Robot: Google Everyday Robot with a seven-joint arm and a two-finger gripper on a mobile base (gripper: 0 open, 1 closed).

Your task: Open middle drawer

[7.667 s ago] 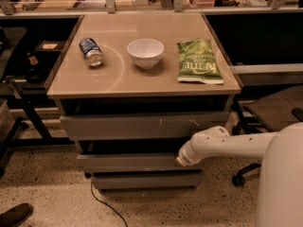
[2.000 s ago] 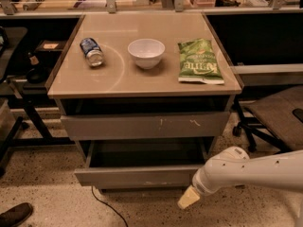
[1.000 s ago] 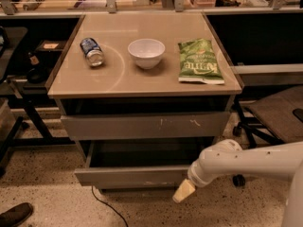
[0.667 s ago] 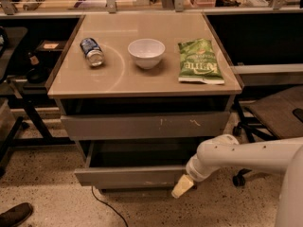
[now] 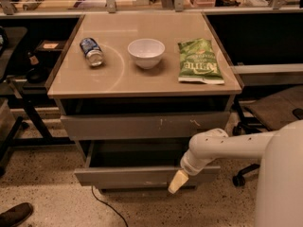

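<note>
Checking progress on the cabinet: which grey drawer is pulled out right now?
The middle drawer, below the white-scuffed drawer front: its plain front juts forward, exposing a dark inside. The gripper sits at its front, toward the right.

On the table (image 5: 142,82) a can (image 5: 91,51) lay at the left, a bowl (image 5: 146,52) in the middle and a chip bag (image 5: 199,61) at the right. Below the upper drawer (image 5: 142,126), the middle drawer (image 5: 128,176) stood out forward, with the gripper (image 5: 178,181) before its front's right part.

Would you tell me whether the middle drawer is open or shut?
Open: the middle drawer sticks out beyond the drawer front above, showing its dark inside. The hand is at its front's right end.
</note>
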